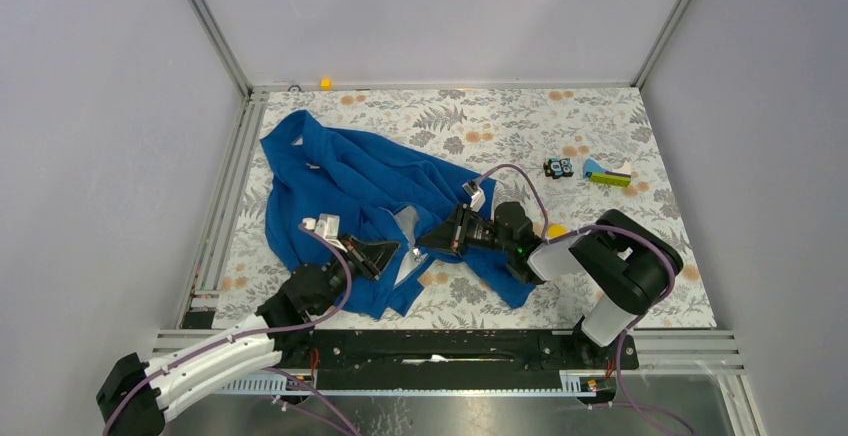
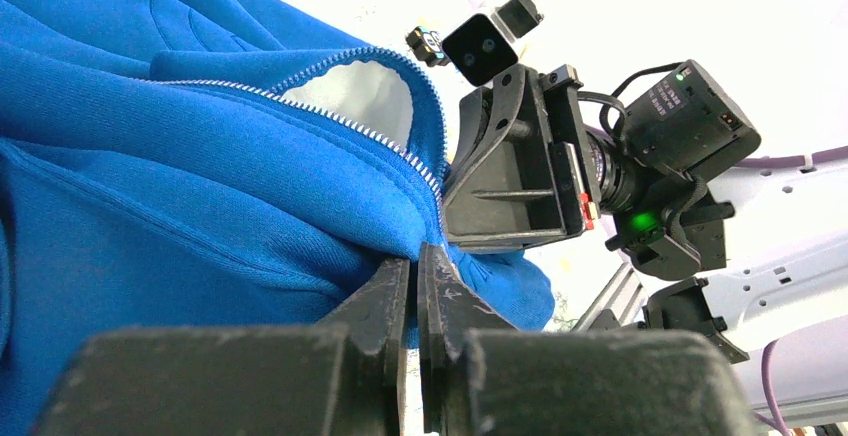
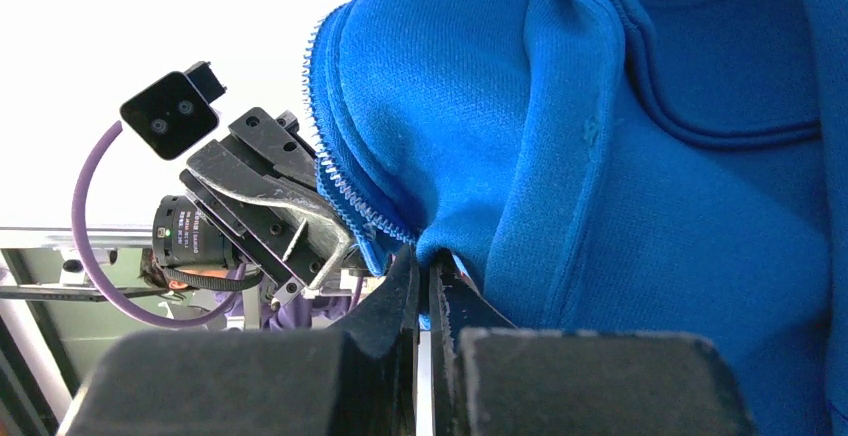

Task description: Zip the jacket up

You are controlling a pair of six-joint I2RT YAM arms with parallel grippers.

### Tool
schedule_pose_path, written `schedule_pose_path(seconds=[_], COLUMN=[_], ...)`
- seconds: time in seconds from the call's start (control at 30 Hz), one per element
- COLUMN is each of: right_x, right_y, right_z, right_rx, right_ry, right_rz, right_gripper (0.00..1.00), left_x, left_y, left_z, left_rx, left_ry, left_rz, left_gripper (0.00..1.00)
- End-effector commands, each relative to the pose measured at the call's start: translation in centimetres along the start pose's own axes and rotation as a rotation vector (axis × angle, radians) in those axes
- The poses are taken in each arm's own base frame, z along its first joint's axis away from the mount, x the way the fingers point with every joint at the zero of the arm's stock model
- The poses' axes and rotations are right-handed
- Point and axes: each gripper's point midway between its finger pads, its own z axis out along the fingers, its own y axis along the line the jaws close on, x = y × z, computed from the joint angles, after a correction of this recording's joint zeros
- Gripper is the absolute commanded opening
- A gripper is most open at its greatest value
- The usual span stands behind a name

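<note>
Judging from the overhead view, the step in hand is taken to be the joining of the zip's two halves at the bottom hem. The jacket (image 1: 345, 181) is spread, front open and rumpled, on the left part of the flowered table (image 1: 520, 121). The left gripper (image 1: 398, 250) and right gripper (image 1: 430, 239) are met nose to nose at its near edge. Both pairs of jaws are closed, each pinched on a fold of blue cloth beside the zip teeth (image 2: 330, 116). Whether a pull is caught or only cloth cannot be told, since the tips are buried in the fold.

For the step to be done well, the two hems should be drawn level and taut, so that the teeth rows are laid straight and parallel before anything is slid. One side should be anchored low while the other is guided in, and slack cloth should be held clear of the teeth.

From the left wrist, one teeth row is seen running up past the white lining (image 2: 365, 96). From the right wrist, a curled teeth row is seen dropping to the fingertips, with no lining. Only from overhead are the bunched sleeves shown, and all the small toys (image 1: 558, 167) well apart on the right.
</note>
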Motion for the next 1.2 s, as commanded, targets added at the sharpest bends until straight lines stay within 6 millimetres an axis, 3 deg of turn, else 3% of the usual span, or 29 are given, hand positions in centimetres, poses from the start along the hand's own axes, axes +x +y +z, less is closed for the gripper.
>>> schedule_pose_path(seconds=[0.0, 0.97, 1.17], right_x=[-1.0, -1.6, -2.1], right_y=[2.1, 2.8, 3.9], right_z=[1.0, 0.9, 1.2], right_rx=[-0.074, -0.076, -0.108], right_ry=[-0.031, -0.070, -0.080], right_rz=[-0.046, -0.070, -0.071], right_gripper=[0.00, 0.00, 0.00], left_x=[-0.6, -0.5, -0.4], left_y=[-0.3, -0.4, -0.5], left_z=[0.0, 0.1, 0.2], left_rx=[0.024, 0.027, 0.030], left_ry=[-0.043, -0.050, -0.044], left_rz=[-0.027, -0.079, -0.081], left_gripper=[0.00, 0.00, 0.00])
